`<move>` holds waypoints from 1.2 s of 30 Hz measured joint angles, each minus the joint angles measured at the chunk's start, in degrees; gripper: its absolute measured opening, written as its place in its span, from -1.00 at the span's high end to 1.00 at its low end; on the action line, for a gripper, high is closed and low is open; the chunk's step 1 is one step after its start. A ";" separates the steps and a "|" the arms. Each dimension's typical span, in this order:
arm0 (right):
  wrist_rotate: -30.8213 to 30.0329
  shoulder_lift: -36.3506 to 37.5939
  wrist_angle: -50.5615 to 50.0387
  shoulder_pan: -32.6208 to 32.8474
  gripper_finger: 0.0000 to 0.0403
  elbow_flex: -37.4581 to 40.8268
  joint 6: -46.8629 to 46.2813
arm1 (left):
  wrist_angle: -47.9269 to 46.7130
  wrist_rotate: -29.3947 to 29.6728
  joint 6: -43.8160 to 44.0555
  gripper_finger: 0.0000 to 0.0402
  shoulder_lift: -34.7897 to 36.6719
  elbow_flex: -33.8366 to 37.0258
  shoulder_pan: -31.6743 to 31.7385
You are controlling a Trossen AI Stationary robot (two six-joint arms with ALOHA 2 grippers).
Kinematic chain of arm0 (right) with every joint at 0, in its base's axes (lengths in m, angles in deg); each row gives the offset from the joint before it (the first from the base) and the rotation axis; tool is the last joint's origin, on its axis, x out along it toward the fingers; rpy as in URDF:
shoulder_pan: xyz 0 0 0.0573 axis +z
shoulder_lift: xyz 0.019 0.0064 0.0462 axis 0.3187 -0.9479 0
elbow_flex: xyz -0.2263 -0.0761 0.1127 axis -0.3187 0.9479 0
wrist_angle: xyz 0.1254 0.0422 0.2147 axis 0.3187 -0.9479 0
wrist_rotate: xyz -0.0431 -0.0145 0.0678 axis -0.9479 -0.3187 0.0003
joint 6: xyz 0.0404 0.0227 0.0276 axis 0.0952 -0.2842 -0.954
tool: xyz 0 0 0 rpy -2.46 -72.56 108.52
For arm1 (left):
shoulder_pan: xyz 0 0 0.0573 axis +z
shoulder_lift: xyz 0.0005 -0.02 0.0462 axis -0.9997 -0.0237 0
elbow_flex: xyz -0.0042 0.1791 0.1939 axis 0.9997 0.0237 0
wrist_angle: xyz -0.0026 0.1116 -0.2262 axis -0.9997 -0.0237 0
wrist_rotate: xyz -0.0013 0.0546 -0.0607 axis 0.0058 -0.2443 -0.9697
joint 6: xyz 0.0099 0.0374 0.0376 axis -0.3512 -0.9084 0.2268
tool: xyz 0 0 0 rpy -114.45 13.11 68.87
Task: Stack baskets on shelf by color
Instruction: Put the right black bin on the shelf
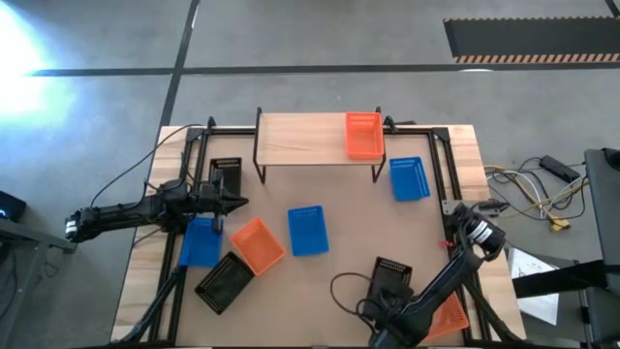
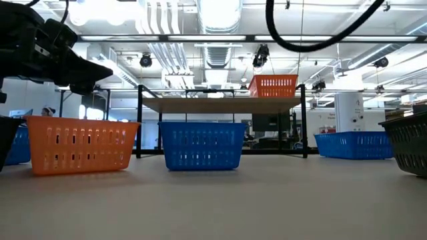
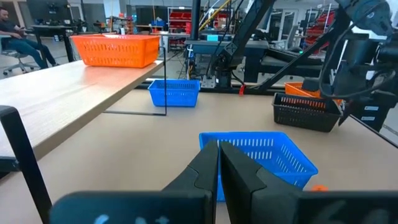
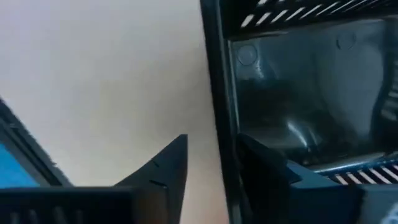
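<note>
The shelf point(image 1: 310, 141) stands at the table's far side with one orange basket point(image 1: 363, 134) on its right end. Blue point(image 1: 308, 231), orange point(image 1: 258, 244) and black point(image 1: 225, 283) baskets lie scattered on the table. My right gripper point(image 4: 214, 155) points down, open, over a black basket point(image 1: 391, 276) near the front right. One finger stands outside the basket's wall and one inside. My left gripper point(image 1: 237, 202) hovers shut and level at the left, above a blue basket point(image 1: 201, 242). My right gripper stands astride the black basket's side wall point(image 4: 219, 93) from above, one finger point(image 4: 171, 165) outside and the other point(image 4: 267, 168) inside the basket. The basket rests on the table. Whether either finger touches the wall I cannot tell.
Another blue basket point(image 1: 409, 178) sits right of the shelf, a black one point(image 1: 226, 174) at the far left and an orange one point(image 1: 448, 315) at the front right corner. A black frame point(image 1: 441, 174) borders the table. A cable point(image 1: 349, 291) loops beside the right arm.
</note>
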 joint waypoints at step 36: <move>-12.35 15.67 -3.53 -35.19 0.96 -17.20 73.16 | 0.07 0.00 0.00 1.00 0.05 0.00 0.00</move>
